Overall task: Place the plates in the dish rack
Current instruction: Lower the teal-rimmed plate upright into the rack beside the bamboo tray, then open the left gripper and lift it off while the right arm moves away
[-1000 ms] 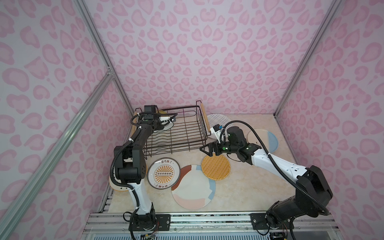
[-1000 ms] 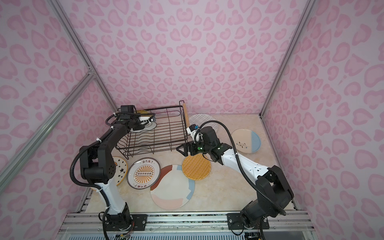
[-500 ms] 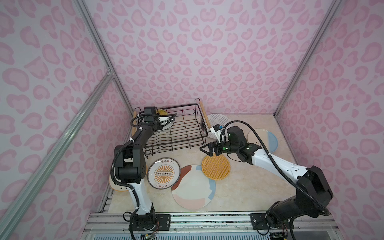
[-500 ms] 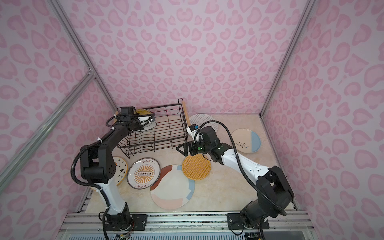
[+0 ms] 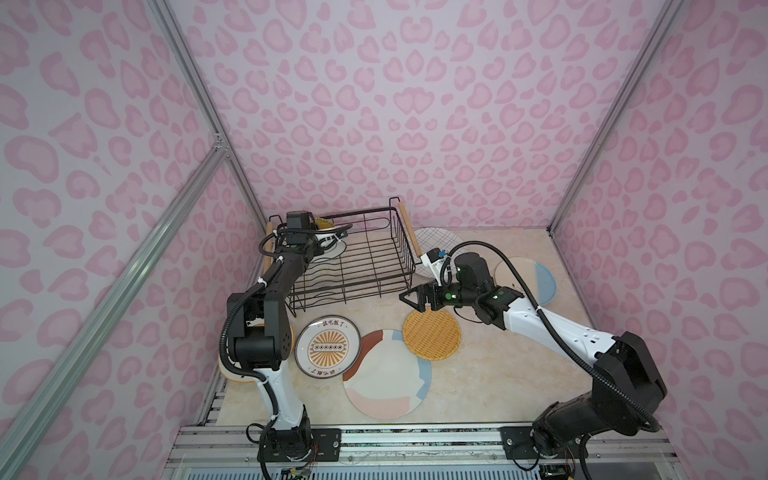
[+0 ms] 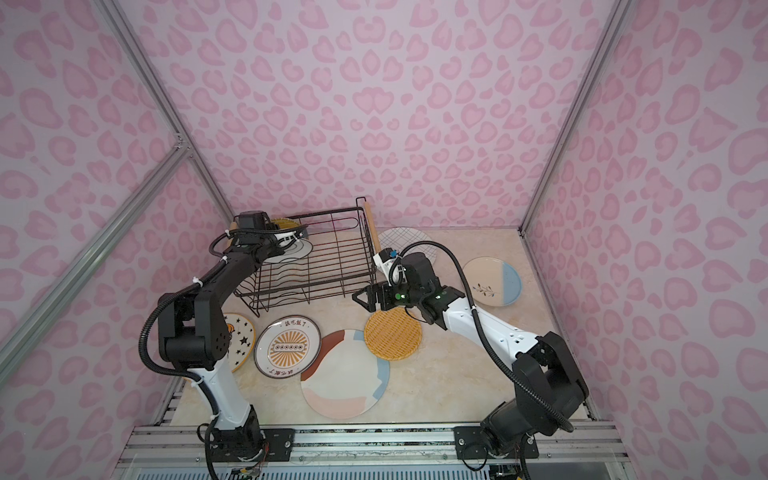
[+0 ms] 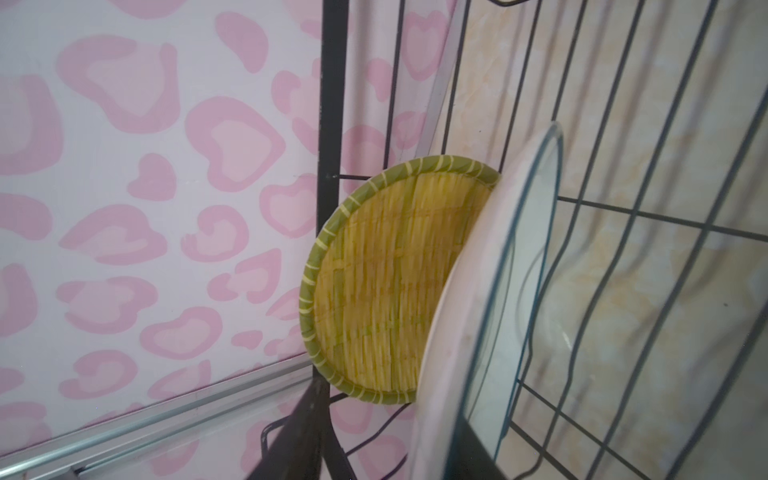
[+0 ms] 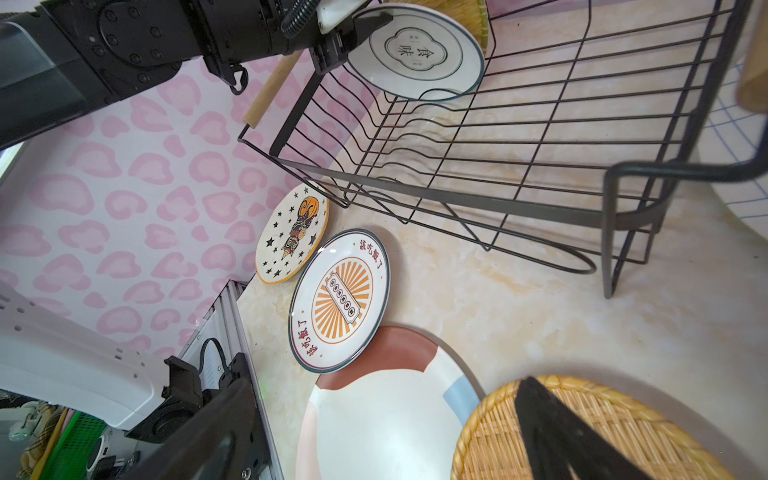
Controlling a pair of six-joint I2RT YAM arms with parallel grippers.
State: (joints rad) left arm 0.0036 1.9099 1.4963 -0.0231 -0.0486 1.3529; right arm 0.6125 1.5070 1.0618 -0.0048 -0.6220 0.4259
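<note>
Left claw (image 8: 353, 41) straddles the rim of the flower-outline plate (image 8: 415, 54), which leans in the upper left corner of the dish rack (image 5: 374, 286) in both top views, just beside the yellow-green woven plate (image 7: 386, 282). It is opening, releasing the plate. Right claw (image 5: 409, 300) hangs released, jaws wide, over the orange woven plate (image 5: 432, 338), which lies on the desk (image 5: 498, 374) near the middle of the frame.

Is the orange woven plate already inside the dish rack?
No, the orange woven plate lies flat on the table in front of the dish rack, outside its wires.
</note>
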